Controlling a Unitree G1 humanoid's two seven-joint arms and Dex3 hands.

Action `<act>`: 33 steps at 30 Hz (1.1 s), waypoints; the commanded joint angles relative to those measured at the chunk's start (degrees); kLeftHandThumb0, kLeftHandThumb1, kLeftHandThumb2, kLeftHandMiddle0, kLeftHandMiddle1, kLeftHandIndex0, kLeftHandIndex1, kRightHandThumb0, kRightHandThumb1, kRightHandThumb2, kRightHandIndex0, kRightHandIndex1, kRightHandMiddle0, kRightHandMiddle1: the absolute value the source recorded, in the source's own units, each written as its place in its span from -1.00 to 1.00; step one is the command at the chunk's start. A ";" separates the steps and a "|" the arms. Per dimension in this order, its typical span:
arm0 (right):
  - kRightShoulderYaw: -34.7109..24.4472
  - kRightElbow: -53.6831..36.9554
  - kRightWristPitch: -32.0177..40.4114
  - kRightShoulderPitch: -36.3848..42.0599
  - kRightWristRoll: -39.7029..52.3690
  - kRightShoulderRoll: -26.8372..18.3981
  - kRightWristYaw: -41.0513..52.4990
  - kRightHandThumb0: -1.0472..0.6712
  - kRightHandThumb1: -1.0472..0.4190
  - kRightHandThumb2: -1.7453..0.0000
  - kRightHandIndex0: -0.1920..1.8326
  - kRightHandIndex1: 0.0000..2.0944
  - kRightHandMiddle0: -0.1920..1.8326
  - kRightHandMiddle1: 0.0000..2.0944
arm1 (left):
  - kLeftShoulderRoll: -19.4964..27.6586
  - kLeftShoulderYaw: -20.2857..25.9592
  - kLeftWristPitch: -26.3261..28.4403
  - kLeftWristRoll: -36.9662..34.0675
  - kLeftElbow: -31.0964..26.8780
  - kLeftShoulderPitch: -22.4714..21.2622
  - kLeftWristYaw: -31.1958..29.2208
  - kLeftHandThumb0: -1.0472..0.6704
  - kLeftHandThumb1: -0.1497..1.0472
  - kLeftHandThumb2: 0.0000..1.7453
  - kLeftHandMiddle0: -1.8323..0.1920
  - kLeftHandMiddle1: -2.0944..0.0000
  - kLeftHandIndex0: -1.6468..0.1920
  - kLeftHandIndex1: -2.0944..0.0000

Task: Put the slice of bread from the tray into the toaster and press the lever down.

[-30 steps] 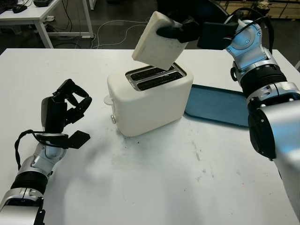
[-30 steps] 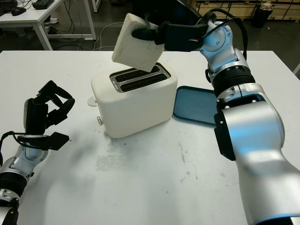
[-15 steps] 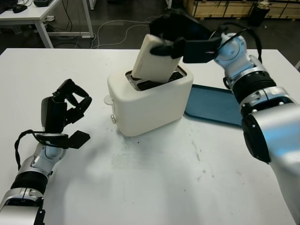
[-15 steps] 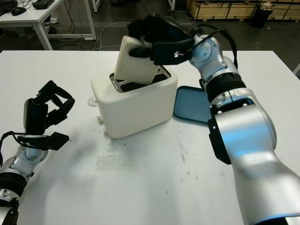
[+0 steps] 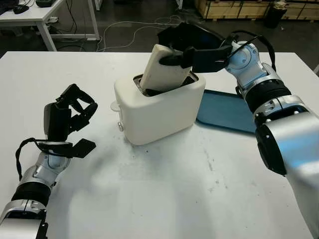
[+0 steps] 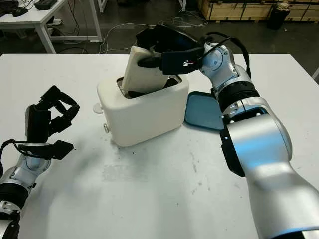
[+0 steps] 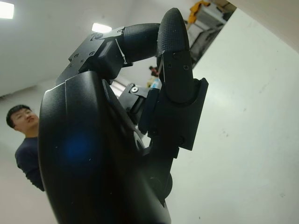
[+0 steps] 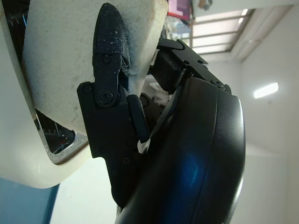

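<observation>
A white two-slot toaster (image 5: 159, 112) stands mid-table. The pale slice of bread (image 5: 162, 72) leans in one of its slots, lower edge inside, upper half sticking out. My right hand (image 5: 182, 46) is above the toaster, shut on the slice's top; its black fingers (image 8: 110, 70) press the bread's face (image 8: 65, 60) over the slot. A small round lever knob (image 5: 114, 106) juts from the toaster's left end. The blue tray (image 5: 227, 112) lies to the right of the toaster. My left hand (image 5: 75, 107) is raised over the table at the left, fingers curled, holding nothing.
The white table (image 5: 174, 199) stretches bare in front of the toaster. Desks, cables and crates stand beyond the far edge. A person (image 7: 25, 140) appears behind my left hand in the left wrist view.
My right hand came down with the slice from above the toaster, and the bread's lower edge went into a slot and sank a little deeper. The left hand has stayed still.
</observation>
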 commanded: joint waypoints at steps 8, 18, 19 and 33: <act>1.01 -0.34 0.15 0.00 -1.85 -2.80 -0.78 -0.46 -0.83 0.64 0.23 0.67 -0.01 0.67 | 0.08 -0.24 0.24 0.04 -0.30 0.83 0.10 -1.00 0.79 -0.48 0.04 -0.67 0.28 -0.55; 2.19 -0.74 -0.19 -0.65 -2.79 -4.17 -0.88 -0.46 -0.83 0.63 0.22 0.67 -0.03 0.67 | 0.03 -0.19 -0.03 -0.06 0.01 0.84 0.27 -1.00 0.79 -0.47 0.05 -0.67 0.28 -0.56; 2.26 -0.77 -0.21 -0.69 -2.89 -4.23 -1.05 -0.46 -0.83 0.63 0.22 0.67 -0.03 0.67 | 0.08 -0.23 -0.38 -0.07 0.30 0.75 0.31 -1.00 0.79 -0.48 0.05 -0.67 0.28 -0.56; 4.50 -0.66 -2.10 0.36 -5.97 -3.41 -2.98 -0.46 -0.83 0.66 0.21 0.67 -0.03 0.67 | 0.23 -0.27 0.24 0.25 -0.11 0.69 0.31 -1.00 0.79 -0.47 0.06 -0.67 0.30 -0.56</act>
